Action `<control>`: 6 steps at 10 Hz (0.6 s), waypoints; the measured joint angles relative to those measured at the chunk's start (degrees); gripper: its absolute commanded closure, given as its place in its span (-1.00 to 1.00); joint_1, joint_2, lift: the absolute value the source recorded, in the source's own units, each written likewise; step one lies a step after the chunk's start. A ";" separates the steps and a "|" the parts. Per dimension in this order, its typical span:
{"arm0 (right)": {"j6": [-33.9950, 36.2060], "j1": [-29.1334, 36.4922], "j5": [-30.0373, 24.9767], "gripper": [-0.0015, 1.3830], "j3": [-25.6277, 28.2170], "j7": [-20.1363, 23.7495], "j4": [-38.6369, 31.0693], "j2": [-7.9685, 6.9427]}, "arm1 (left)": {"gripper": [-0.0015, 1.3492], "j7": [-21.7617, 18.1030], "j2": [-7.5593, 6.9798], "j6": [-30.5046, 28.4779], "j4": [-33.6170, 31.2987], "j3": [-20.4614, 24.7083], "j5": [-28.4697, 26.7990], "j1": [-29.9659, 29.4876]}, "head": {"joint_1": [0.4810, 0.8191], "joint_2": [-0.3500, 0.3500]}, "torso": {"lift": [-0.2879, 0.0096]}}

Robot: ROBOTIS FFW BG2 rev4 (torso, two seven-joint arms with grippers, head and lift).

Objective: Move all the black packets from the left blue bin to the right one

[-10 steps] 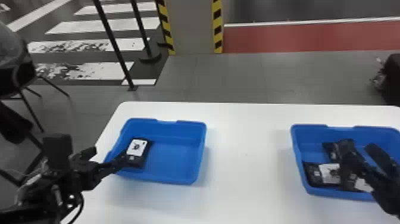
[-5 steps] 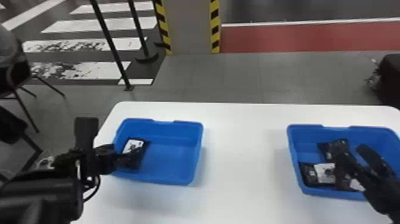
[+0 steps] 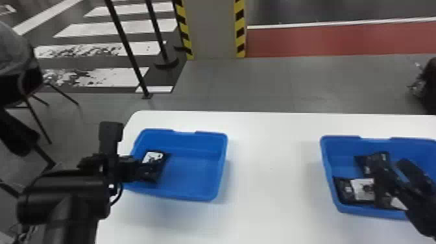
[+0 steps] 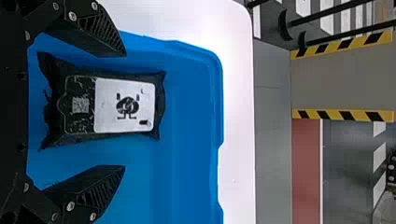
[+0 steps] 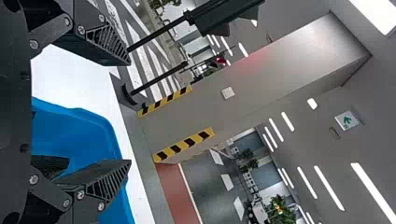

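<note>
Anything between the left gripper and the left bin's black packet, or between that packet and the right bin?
Nothing visible separates the left gripper from the packet. Toward the right bin stand both bins' facing walls, with the right gripper over that bin.

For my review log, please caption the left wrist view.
Left tool, fingers open, framing a white-labelled black packet inside the left blue bin on the white table.

Head view looks down — wrist views closer, sideways.
</note>
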State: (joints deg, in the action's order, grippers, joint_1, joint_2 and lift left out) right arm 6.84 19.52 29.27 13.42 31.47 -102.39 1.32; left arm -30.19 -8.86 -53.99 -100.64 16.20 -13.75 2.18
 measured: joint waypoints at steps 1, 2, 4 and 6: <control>0.04 -0.09 0.05 -0.56 -0.05 0.04 0.15 0.00 | -0.71 0.04 -0.28 -0.89 0.76 -0.86 0.20 0.65 | 0.27 0.45 | 0.20; 0.08 -0.02 0.09 -0.56 -0.06 0.10 0.21 0.00 | -0.71 0.04 -0.07 -1.60 1.15 -0.85 0.10 0.83 | 0.27 0.44 | 0.20; 0.19 0.23 0.27 -0.56 -0.06 0.23 0.23 0.00 | -0.71 0.04 0.44 -3.32 1.38 -0.84 -1.22 0.81 | 0.27 0.45 | 0.20; 0.45 0.10 0.30 -0.56 -0.06 0.31 0.29 0.00 | -0.69 0.04 0.55 -3.77 3.49 -0.82 -1.96 1.40 | 0.27 0.47 | 0.20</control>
State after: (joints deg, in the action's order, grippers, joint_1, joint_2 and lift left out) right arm 7.28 19.62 29.58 13.36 31.77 -102.09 1.32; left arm -30.15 -8.31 -57.76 -97.15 15.38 -15.71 3.58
